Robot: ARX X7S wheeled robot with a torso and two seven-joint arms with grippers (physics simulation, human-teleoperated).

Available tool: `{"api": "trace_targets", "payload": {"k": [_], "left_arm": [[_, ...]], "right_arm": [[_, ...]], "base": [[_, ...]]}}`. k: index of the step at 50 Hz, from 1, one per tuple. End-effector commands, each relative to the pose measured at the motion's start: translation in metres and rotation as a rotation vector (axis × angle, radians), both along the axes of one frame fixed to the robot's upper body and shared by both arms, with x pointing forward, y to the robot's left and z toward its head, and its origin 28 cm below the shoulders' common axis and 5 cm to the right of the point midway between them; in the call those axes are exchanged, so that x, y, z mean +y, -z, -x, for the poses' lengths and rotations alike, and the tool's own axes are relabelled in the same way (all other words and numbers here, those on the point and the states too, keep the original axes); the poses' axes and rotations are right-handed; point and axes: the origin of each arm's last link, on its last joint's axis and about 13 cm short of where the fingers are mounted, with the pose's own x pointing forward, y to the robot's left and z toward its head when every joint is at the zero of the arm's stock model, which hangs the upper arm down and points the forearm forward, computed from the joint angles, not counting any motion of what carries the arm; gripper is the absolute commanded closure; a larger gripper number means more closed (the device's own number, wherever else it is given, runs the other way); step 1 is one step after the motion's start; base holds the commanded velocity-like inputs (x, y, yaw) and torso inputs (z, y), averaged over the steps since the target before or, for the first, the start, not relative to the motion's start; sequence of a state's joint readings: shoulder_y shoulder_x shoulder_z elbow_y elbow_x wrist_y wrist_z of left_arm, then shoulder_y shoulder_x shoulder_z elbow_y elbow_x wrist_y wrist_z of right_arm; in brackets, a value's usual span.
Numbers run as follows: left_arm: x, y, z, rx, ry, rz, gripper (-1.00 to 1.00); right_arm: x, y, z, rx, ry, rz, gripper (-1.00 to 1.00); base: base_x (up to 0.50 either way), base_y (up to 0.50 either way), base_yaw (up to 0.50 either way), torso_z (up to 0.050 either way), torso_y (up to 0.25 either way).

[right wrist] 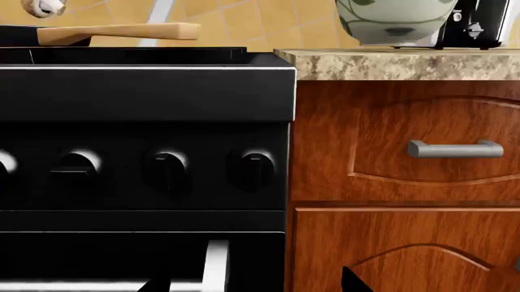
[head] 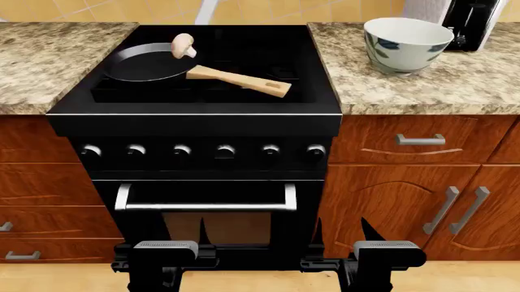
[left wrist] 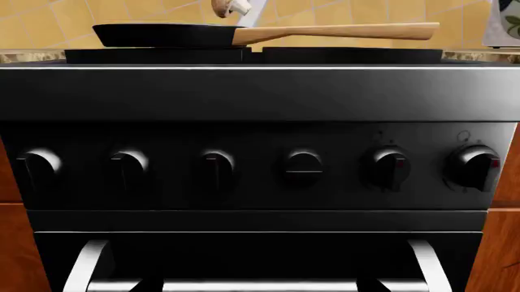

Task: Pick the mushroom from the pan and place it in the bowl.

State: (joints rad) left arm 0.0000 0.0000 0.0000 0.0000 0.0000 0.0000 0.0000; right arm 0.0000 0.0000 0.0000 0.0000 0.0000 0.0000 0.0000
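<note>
tan-capped mushroom (head: 184, 45) perched on far rim of round black pan (head: 146, 64), stove's left-rear burner; flat wooden handle toward stove centre. glossy white bowl (head: 406, 44) on speckled granite counter (head: 422, 85), right. left gripper (head: 165, 258), right gripper (head: 386, 258) low before oven; 2 pincers' spread cannot be told.

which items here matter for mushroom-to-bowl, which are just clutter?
Job items: mushroom, on the pan's far rim; pan, on the stove; bowl, on the right counter.

Clutter: stove, black appliance behind the bowl, cabinet drawers.
</note>
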Motion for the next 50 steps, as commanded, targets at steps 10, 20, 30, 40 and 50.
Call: {"api": "trace_targets", "payload": {"k": [10,20,30,40,50], "left_arm": [[0.0,0.001,0.003,0.008,0.01,0.006,-1.0],[-0.001,0.001,0.004,0.007,0.012,0.007,-1.0],[0.001,-0.001,0.002,0.006,0.0,0.023,-1.0],[0.047,-0.095,0.021,-0.284,-0.217,0.257,-1.0],[0.101,-0.226,0.118,-0.897,-0.402,0.485,-1.0]], "right_arm": [[0.0,0.0,0.005,-0.009,0.001,0.013,-1.0],[-0.001,-0.003,0.007,-0.034,-0.021,-0.004,-1.0],[0.0,0.0,0.006,-0.019,-0.019,-0.004,-1.0],[0.0,-0.001,0.006,-0.014,-0.02,-0.023,-1.0],[0.0,-0.002,0.007,-0.014,-0.011,-0.022,-1.0]], "base": [[0.0,0.0,0.0,0.0,0.0],[0.0,0.3,0.0,0.0,0.0],[0.0,0.34,0.0,0.0,0.0],[0.0,0.0,0.0,0.0,0.0],[0.0,0.0,0.0,0.0,0.0]]}}
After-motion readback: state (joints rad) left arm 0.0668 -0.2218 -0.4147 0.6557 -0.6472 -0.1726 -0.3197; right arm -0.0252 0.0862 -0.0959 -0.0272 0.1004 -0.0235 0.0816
